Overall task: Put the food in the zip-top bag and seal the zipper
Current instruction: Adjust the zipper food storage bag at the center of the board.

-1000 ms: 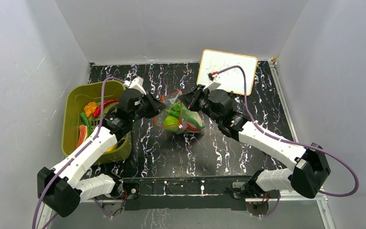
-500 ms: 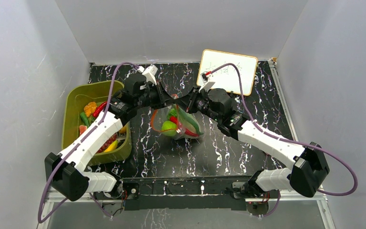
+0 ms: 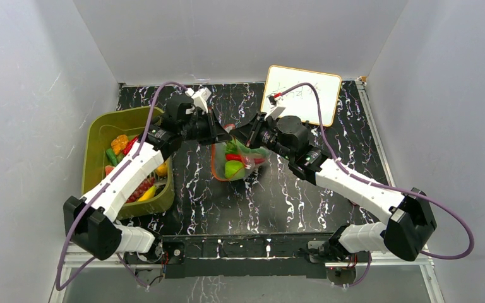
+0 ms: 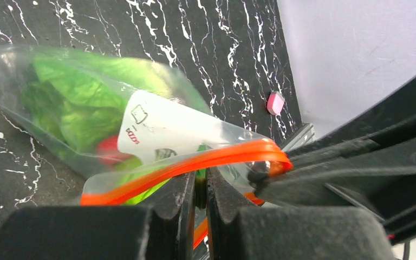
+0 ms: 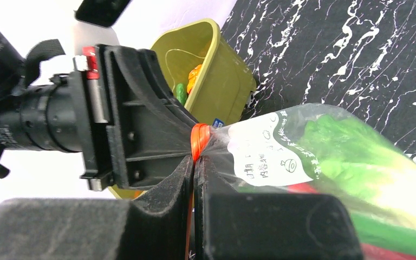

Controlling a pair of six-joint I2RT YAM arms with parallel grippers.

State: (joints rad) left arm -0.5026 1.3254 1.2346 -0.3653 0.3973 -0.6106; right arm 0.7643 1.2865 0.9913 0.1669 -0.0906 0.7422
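The clear zip-top bag (image 3: 235, 163) hangs from my right gripper over the middle of the table. It holds pale green cabbage (image 4: 76, 103), a red piece (image 4: 108, 149) and a green round piece (image 3: 233, 169). My left gripper (image 3: 220, 131) is shut on a thin green thing at the bag's mouth, seen in its wrist view (image 4: 200, 184). My right gripper (image 3: 242, 134) is shut on the zipper's folded end (image 5: 199, 138), right against the left gripper (image 5: 135, 124). The bag's white label (image 5: 271, 157) faces the right wrist camera.
The olive-green basket (image 3: 95, 145) stands at the left with several toy foods, such as an orange piece (image 3: 119, 143). A whiteboard (image 3: 302, 95) lies at the back right. A small pink block (image 4: 274, 103) lies toward the table's front right.
My left gripper has moved slightly right, close to the right gripper. The bag has been drawn together and now hangs narrower, with its mouth held by the right gripper only.
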